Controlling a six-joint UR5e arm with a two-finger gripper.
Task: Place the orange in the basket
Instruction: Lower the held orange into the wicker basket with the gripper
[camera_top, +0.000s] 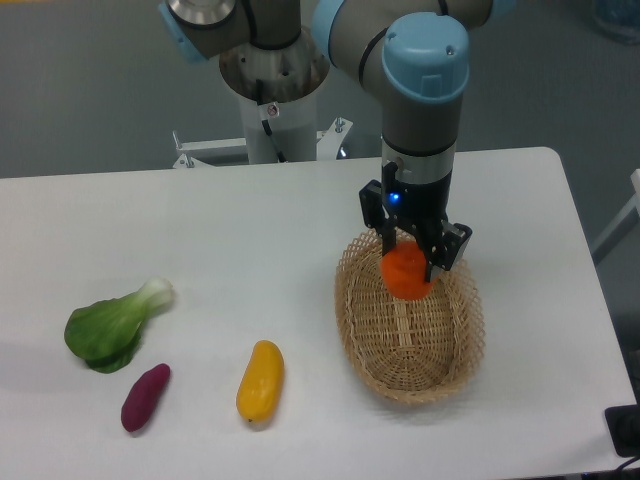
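Observation:
The orange (404, 273) is a small bright round fruit held between the two black fingers of my gripper (411, 268), which is shut on it. It hangs over the far half of the basket (409, 357), a pale woven oval dish at the right of the table. The orange's lower edge shows against the basket's inside floor; I cannot tell if it touches. The gripper's fingers hide the orange's sides.
A yellow-orange elongated fruit (260, 381) lies left of the basket. Further left are a purple sweet potato (145, 397) and a green bok choy (113, 326). The robot's base (274, 85) stands behind the table's far edge.

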